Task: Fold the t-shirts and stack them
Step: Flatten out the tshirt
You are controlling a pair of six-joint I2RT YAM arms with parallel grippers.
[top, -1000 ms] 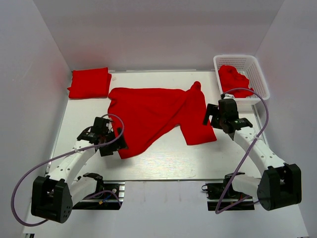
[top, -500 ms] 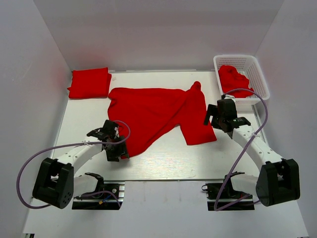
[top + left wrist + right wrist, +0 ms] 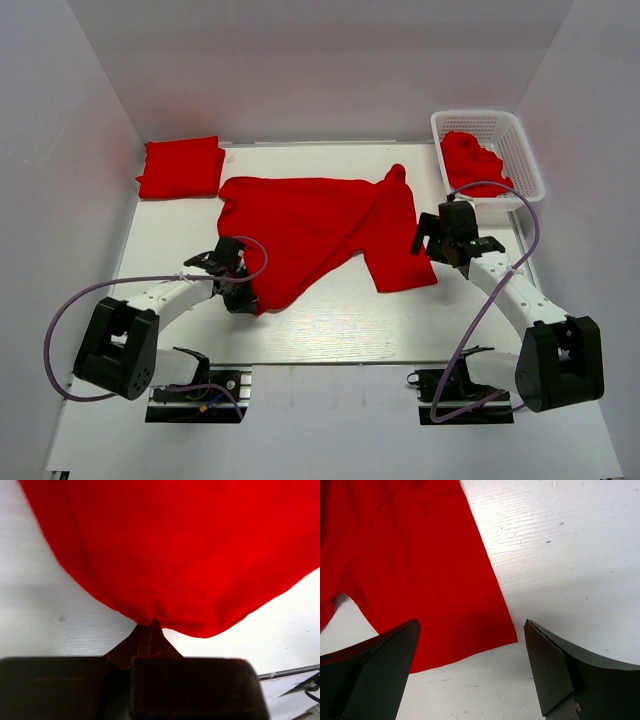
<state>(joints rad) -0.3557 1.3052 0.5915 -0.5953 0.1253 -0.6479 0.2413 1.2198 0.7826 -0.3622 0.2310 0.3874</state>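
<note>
Within the last second the left tool (image 3: 244, 296) has come down onto the near-left corner of the spread t-shirt (image 3: 310, 225). It now looks clamped on the hem, the cloth puckering at its tips. The right tool (image 3: 471, 625) has barely moved and hangs with its jaws apart over the near-right corner, so the fold probably waits on that grip.

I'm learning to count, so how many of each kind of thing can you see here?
Red shirts: 3: folded shirt, spread shirt, bunched shirt, which may hide more
White basket: 1
Grippers: 2: left gripper, right gripper
Total: 6
</note>
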